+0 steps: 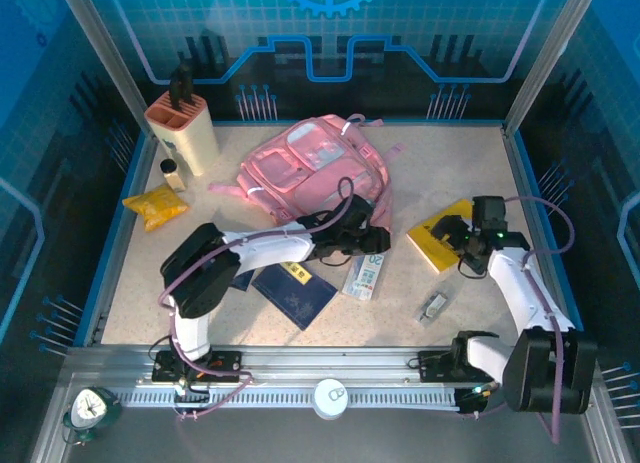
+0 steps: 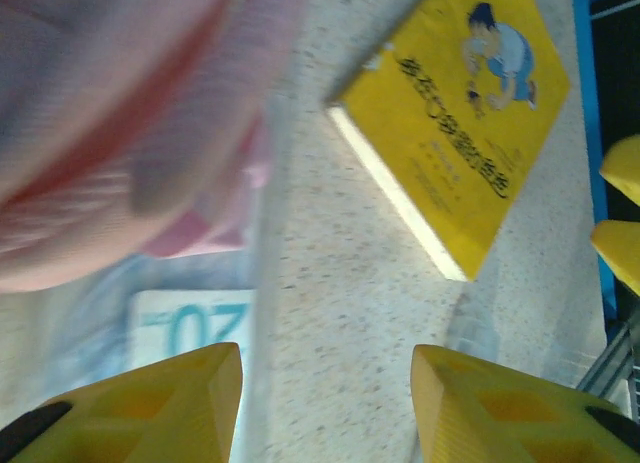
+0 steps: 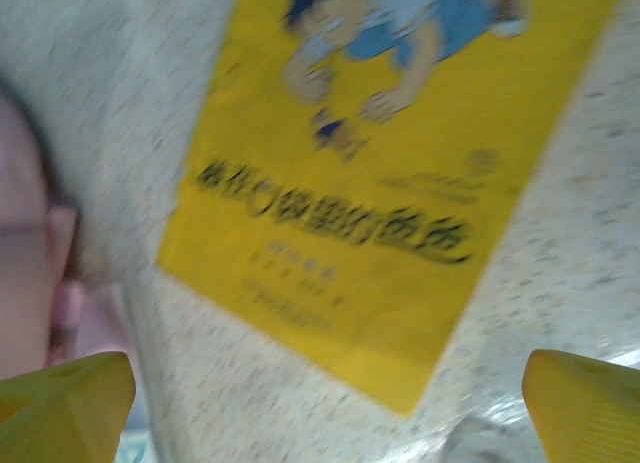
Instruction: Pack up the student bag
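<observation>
From above, the student bag (image 1: 310, 168) lies flat at the far middle of the table (image 1: 470, 173), pockets up and straps trailing right. Whether anything is inside it cannot be told from this height. At the far left a cream holder (image 1: 185, 133) stands upright with dark handles (image 1: 182, 83) rising from its slots. A small bottle (image 1: 172, 173) and a yellow packet (image 1: 155, 205) sit just near of it. Near of the bag lie a dark blue booklet (image 1: 293, 288) and a white packet (image 1: 367, 275), and a yellow book (image 1: 435, 241) lies to the right. The left gripper (image 1: 372, 243) hangs by the bag's near right corner. The right gripper (image 1: 452, 233) hangs over the book.

The left wrist view adds detail. Its yellow fingers stand apart with bare table between them. Blurred pink fabric bulges at the upper left, the packet shows teal numerals, and the book's page edge and cartoon cover are plain.

In the right wrist view the fingers are spread wide, low over the book's cover and holding nothing. A sliver of pink bag shows at the left.
</observation>
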Tool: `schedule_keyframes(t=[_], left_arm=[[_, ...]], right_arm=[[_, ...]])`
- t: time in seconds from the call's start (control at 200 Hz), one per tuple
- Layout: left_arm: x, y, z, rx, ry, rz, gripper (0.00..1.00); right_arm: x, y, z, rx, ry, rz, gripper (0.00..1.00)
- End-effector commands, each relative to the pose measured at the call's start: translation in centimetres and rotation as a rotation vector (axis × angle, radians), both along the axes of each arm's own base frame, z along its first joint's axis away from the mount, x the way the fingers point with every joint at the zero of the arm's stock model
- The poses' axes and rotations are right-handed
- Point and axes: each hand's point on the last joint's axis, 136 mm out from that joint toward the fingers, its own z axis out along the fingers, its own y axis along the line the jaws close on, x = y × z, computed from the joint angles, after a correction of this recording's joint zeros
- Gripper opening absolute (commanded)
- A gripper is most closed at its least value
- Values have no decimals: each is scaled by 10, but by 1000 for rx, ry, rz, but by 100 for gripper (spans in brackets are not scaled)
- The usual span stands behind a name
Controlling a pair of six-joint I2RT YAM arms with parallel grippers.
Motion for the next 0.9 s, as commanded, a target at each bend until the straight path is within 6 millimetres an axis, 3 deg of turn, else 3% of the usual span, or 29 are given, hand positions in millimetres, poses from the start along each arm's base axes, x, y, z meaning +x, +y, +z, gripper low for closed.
schedule_keyframes(t=[0.0, 0.18, 0.325, 0.555, 0.67, 0.735, 0.896], left_arm=[[21, -27, 18, -65, -55, -15, 49], [45, -61, 4, -51, -104, -44, 52], [64, -84, -19, -23, -90, -50, 55], [85, -103, -56, 24, -74, -38, 57], [75, -111, -69, 48, -4, -74, 52], [65, -106, -73, 87, 27, -78, 51], [18, -95, -76, 144, 86, -134, 44]], right_arm=[[7, -15, -17, 34, 24, -82, 100], [11, -30, -35, 49, 63, -144, 99], [21, -23, -43, 111, 46, -112, 99], [28, -17, -53, 154, 64, -77, 97], [38, -11, -51, 188, 45, -39, 94], [44, -9, -49, 198, 21, -27, 93], [57, -1, -37, 234, -16, 18, 91]])
